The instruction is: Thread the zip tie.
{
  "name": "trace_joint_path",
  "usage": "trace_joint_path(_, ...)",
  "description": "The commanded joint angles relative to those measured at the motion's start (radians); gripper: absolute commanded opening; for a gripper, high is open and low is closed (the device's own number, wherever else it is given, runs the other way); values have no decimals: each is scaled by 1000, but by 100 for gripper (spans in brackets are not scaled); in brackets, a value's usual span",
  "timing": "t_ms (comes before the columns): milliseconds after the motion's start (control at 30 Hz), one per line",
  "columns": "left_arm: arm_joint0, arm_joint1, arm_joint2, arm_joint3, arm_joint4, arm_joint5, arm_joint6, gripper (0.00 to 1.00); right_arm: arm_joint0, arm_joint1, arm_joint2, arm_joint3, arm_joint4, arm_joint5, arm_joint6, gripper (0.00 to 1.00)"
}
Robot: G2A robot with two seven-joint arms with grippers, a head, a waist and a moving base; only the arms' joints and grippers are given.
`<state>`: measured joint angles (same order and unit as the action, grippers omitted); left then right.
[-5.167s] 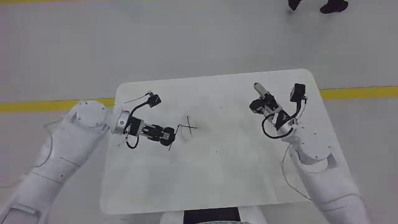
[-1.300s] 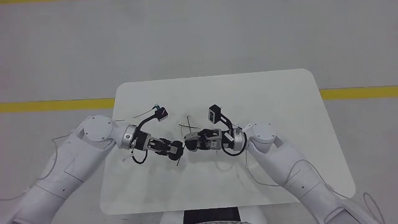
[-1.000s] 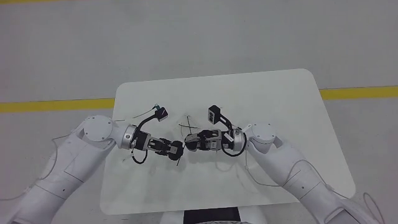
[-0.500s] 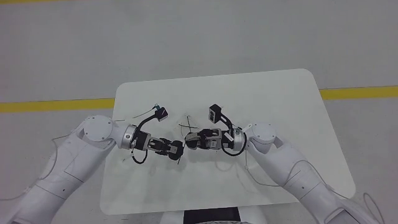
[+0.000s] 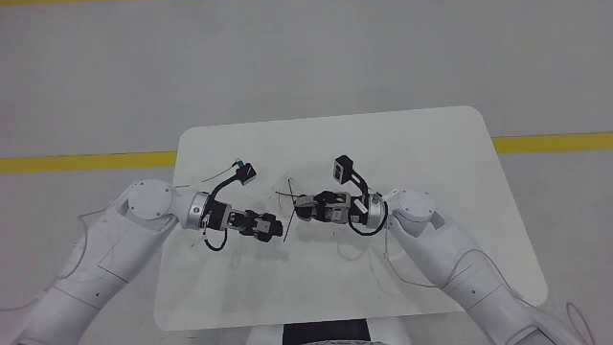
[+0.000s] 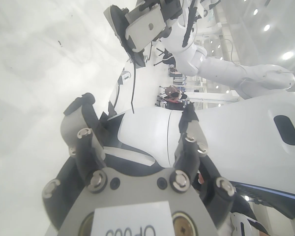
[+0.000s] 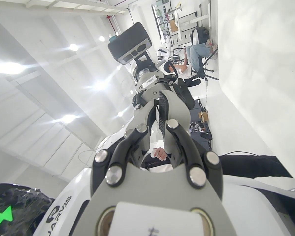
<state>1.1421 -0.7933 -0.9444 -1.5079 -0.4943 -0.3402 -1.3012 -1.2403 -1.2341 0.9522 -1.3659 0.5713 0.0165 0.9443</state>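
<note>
Thin black zip tie (image 6: 134, 84) (seemingly near-straight) pinched in right gripper (image 6: 132, 51).

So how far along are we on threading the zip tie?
Done: the zip tie is picked up, pinched in the right gripper, jaws shut. In hand: the left gripper sits opposite it, jaws open and empty. Left: the tie hangs as a straight strip, no loop visible, so threading remains.
</note>
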Motion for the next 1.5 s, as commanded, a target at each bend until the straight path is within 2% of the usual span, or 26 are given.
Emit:
trace_joint_path(0,12,3,-14,11,9,0,33,100,-8,2,10,-8,-6,-6,-28,0)
trace_joint_path(333,13,4,-16,13,19,0,41,100,-12,2,8,-13,-14,-8,-46,0)
trace_joint_path(433,20,3,-12,7,110,0,131,100,-25,4,14,-24,-57,-16,-104,0)
trace_joint_path(667,25,-1,-8,-38,201,0,207,100,-89,20,74,-66,-96,-59,-185,0)
trace_joint_path(867,15,-11,6,-42,206,0,232,100,-125,29,102,-100,-121,-62,-206,0)
trace_joint_path(1067,17,-18,0,-41,202,0,259,100,-133,32,111,-119,-144,-63,-224,0)
trace_joint_path(1367,17,-18,0,-41,202,0,259,100,-133,33,112,-120,-152,-64,-235,0)
trace_joint_path(1467,33,-21,3,-31,215,0,325,100,-150,27,110,-129,-147,-106,-319,0)
